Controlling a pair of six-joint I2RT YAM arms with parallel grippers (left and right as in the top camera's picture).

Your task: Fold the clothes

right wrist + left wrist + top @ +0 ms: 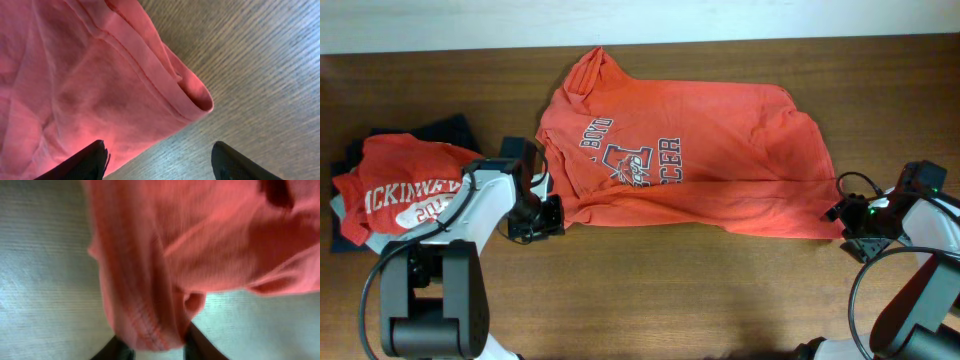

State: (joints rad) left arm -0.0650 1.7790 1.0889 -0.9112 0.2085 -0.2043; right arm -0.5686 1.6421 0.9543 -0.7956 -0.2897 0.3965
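The clothes, one orange-red T-shirt [700,160] with grey-and-white chest lettering, lie spread across the middle of the wooden table, folded lengthwise. My left gripper [545,212] sits at the shirt's lower left corner. In the left wrist view its dark fingers [200,342] press on both sides of a bunched hem of the shirt [200,245]. My right gripper [840,213] is at the lower right corner, jaws wide apart. In the right wrist view the right gripper [160,160] has bare table between its fingertips, and the shirt's hemmed corner [197,97] lies just ahead.
At the left stands a pile of folded garments: a red shirt with white "MCKINNEY" print [405,190] on top, a navy one [455,130] behind, a pale one [338,205] below. Bare wooden table [720,290] runs along the front.
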